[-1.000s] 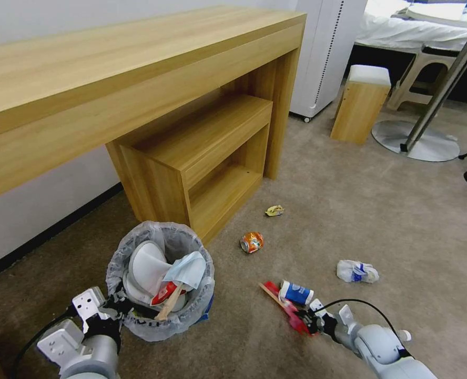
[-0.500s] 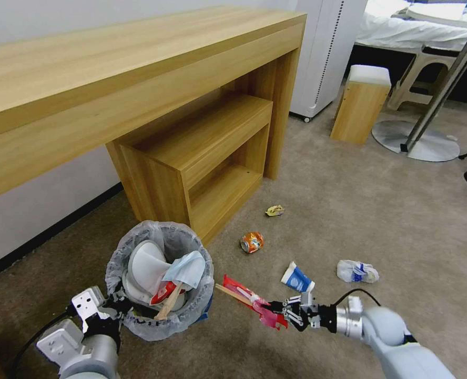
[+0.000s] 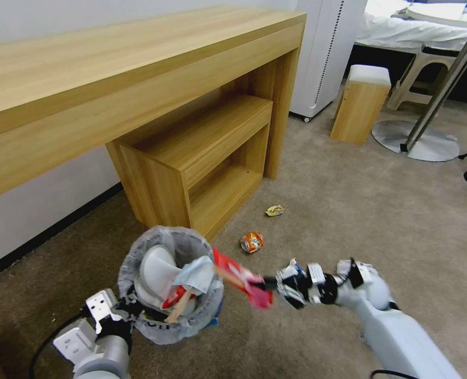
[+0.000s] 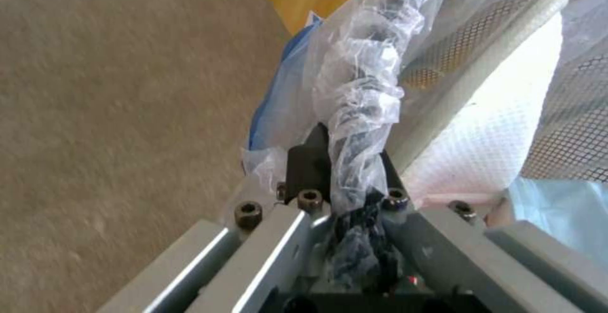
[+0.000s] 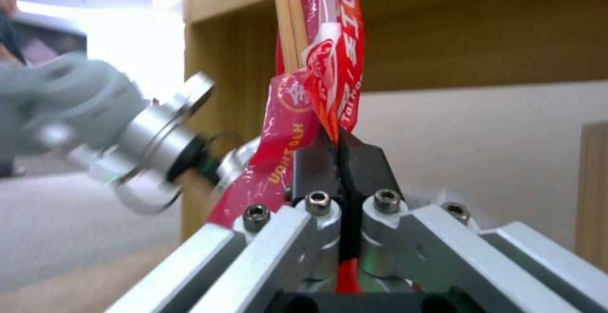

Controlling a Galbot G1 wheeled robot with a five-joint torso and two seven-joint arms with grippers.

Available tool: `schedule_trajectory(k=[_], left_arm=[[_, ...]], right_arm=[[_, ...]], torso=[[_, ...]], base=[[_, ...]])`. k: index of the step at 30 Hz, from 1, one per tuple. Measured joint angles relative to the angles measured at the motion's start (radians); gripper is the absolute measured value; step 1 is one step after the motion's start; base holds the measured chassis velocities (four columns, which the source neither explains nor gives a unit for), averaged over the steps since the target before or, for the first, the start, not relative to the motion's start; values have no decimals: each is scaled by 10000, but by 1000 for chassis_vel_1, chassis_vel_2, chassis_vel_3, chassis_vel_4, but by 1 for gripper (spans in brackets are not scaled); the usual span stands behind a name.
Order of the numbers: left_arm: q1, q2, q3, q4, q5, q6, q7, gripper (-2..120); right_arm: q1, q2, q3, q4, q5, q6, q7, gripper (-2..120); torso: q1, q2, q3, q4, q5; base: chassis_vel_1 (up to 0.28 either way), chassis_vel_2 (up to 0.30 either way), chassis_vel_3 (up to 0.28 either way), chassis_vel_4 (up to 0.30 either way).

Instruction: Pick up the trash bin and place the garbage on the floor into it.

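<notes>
A: Left gripper point(image 3: 131, 309), fingers clamped on the trash bin point(image 3: 171, 287) rim, holds it above the carpet point(image 3: 349, 210).

B: Right gripper point(image 3: 267, 284), fingers pinching a red wrapper with wooden stick point(image 3: 241, 276), its tip at the bin's rim. Crushed orange can point(image 3: 252, 242) lies beyond.

I see beige carpet floor point(image 3: 349, 210); beyond my right claw point(image 3: 272, 283) lie a crushed orange can point(image 3: 252, 242) and, farther off, a yellow wrapper point(image 3: 274, 210).

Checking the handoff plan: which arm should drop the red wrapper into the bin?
Right. Its claw pinches the red wrapper beside the trash bin rim; the left claw grips the rim.
</notes>
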Motion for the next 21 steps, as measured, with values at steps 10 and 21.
schedule_trajectory(k=[10, 21], left_arm=[[16, -47, 579, 52, 112, 45, -19, 1], [8, -69, 852, 117, 331, 51, -6, 1]], right_arm=[[948, 848, -1524, -795, 16, 156, 579, 0], [1164, 1157, -2184, -926, -170, 282, 699, 0]], torso=[[0, 0, 0, -1, -3], [0, -1, -1, -1, -3]], base=[[0, 0, 0, 0], [0, 0, 0, 0]])
